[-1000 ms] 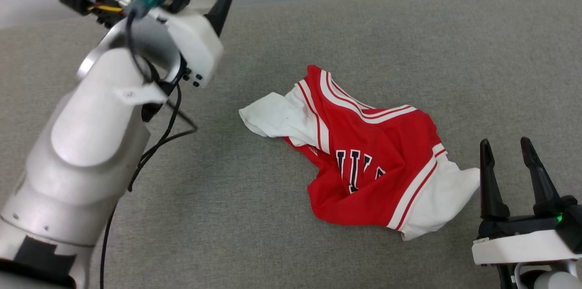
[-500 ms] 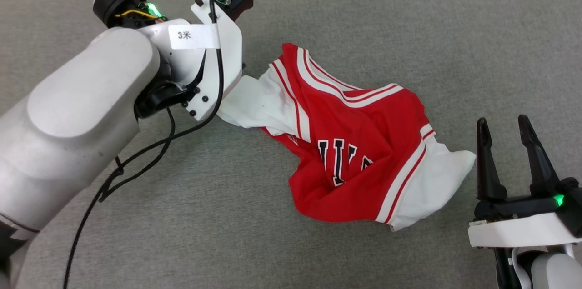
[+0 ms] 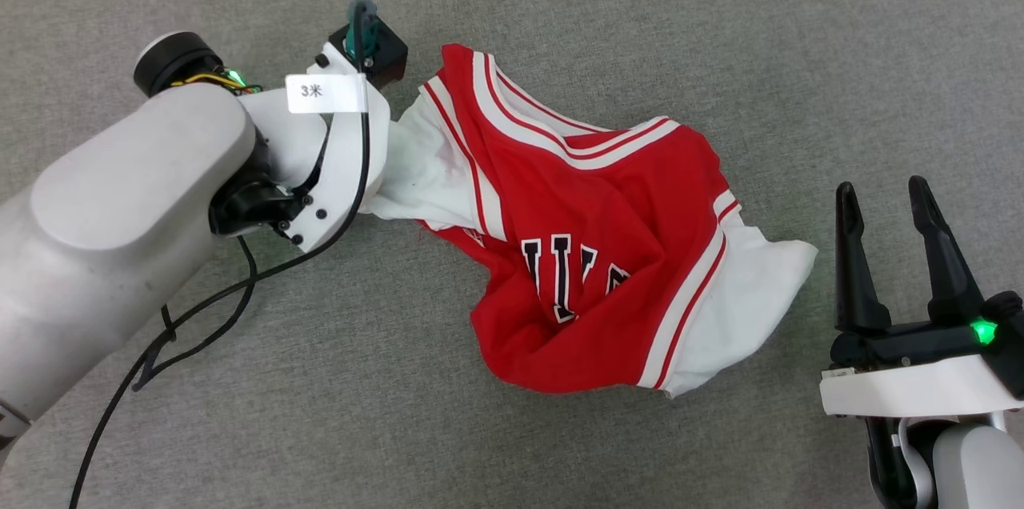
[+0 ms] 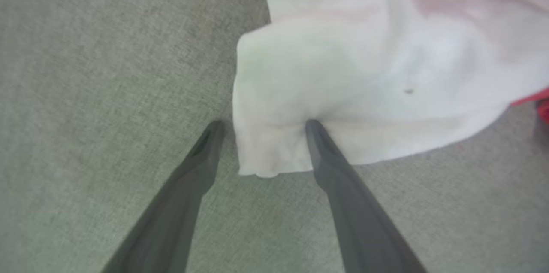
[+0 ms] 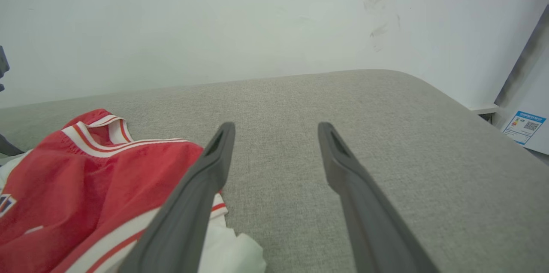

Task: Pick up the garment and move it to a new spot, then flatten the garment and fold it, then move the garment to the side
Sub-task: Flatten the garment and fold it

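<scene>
Garment lay crumpled on grey worktop. Left end effector stood open, astride a corner of the white sleeve: one finger pressed into the cloth, the other just off its edge. Right end effector stood open and empty; the garment's other sleeve lay just to its left, apart.

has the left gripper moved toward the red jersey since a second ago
Yes. Judged against the red fabric jersey with white sleeves, the left gripper has come down to one sleeve, its open fingers straddling the sleeve's edge.
</scene>
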### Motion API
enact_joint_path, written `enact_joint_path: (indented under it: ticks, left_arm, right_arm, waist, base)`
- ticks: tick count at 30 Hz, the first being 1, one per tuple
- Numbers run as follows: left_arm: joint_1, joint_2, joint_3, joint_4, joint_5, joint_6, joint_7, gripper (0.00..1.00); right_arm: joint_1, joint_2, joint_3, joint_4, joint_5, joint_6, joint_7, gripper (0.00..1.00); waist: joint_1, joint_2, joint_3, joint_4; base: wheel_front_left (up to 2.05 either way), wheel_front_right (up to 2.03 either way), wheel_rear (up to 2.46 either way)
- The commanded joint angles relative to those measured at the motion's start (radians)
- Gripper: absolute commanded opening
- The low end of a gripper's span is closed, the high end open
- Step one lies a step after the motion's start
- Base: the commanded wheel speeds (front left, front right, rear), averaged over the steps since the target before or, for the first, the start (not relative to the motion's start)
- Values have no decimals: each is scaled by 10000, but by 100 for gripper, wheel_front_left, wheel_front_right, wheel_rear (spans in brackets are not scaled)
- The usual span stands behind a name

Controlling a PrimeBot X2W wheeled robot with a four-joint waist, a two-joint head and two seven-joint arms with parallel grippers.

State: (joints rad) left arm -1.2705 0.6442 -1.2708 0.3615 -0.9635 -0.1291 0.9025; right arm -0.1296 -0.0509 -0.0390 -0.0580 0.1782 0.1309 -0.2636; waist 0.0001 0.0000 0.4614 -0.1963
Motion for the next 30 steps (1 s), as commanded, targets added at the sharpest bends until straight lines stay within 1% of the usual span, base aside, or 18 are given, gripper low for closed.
enact_joint_path:
  ticks: [1, 2, 5, 11, 13, 17, 19, 22, 25, 27, 30]
  left_arm:
    - [501, 45, -185, 62, -57, 8, 161, 15]
    - [546, 83, -196, 34, -97, 8, 155, 0]
    - [571, 152, -195, -80, -146, 8, 24, 0]
    - [184, 225, -94, -270, -458, 7, -976, 0]
    - [137, 315, -94, -317, -534, 7, -1103, 0]
    - [222, 866, -96, -482, -901, 7, -1532, 0]
    - [450, 1269, -100, -517, -994, 7, -1590, 0]
    - [825, 1870, -97, -426, -1256, 7, -1682, 0]
    - [1317, 2364, -91, -50, -1591, 7, -1885, 0]
    - [1654, 2539, -65, 274, -1820, 54, -2035, 0]
    - [2181, 2649, -35, 856, -2179, 168, -2270, 0]
  right_arm:
    - [-156, 14, -39, -7, 38, -5, -16, 100]
    - [-155, 14, -59, 3, 38, -5, -16, 100]
    - [-150, 14, -135, 64, -12, -3, -16, 100]
    - [118, 14, -263, 133, -151, -5, -16, 100]
    - [160, 12, -274, 135, -162, -5, -16, 100]
    - [336, 14, -326, 166, -217, -5, -16, 100]
    - [375, 12, -330, 168, -250, -3, -16, 100]
    - [467, 12, -325, 178, -258, -3, -16, 100]
    - [475, 12, -342, 179, -280, -5, -16, 100]
    - [497, 12, -336, 171, -335, -5, -16, 100]
    - [485, 12, -342, 169, -393, -5, -16, 100]
  waist:
    - [-1, 0, 69, -32]
    - [-1, 0, 68, -22]
    - [-1, 0, -72, 108]
    - [-1, 0, -748, 643]
    - [-1, 0, -870, 747]
    - [-1, 0, -1262, 1125]
    - [-1, 0, -1377, 1264]
    - [-1, 0, -1455, 1378]
    - [-1, 0, -1467, 1424]
    - [-1, 0, -1450, 1417]
    - [-1, 0, -1418, 1369]
  base:
    - [0, 0, 0]
    - [0, 0, 0]
    - [0, 0, 0]
    - [0, 0, 0]
    - [0, 0, 0]
    - [0, 0, 0]
    - [0, 0, 0]
    - [0, 0, 0]
    - [0, 0, 0]
    - [0, 0, 0]
    - [0, 0, 0]
